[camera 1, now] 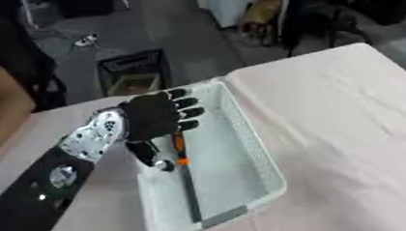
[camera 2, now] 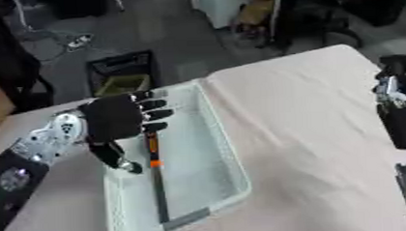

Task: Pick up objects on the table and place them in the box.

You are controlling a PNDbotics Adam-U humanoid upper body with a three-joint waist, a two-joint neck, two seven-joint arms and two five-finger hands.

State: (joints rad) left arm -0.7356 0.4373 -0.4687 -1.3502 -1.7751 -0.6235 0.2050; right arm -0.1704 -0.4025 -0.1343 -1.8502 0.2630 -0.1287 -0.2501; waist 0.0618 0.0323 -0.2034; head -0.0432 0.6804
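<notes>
From my station, my left arm enters from the lower left, and my left hand [camera 1: 152,118] hangs over the far-left corner of the box [camera 1: 263,154], back of the hand toward the camera. Its fingers are stretched out and relaxed over the box interior, thumb pointing down, and they hold nothing; the hand is released.

The task's thing is a long, thin tool [camera 1: 186,178] with a dark shaft and an orange band near its upper end. It lies inside the box on the floor, running lengthwise along the left side, its upper end under my fingers and its lower end close to the near wall. I cannot tell whether the thumb touches it.

The box is a white rectangular basket with perforated walls, set askew on the pale pink table [camera 1: 341,112]. I see only the tool in it.

To the right of the box the tabletop lies open right up to its far edge. My right hand [camera 2: 395,89] shows at the right edge, above the table; whether it is released or clenched I cannot tell.
</notes>
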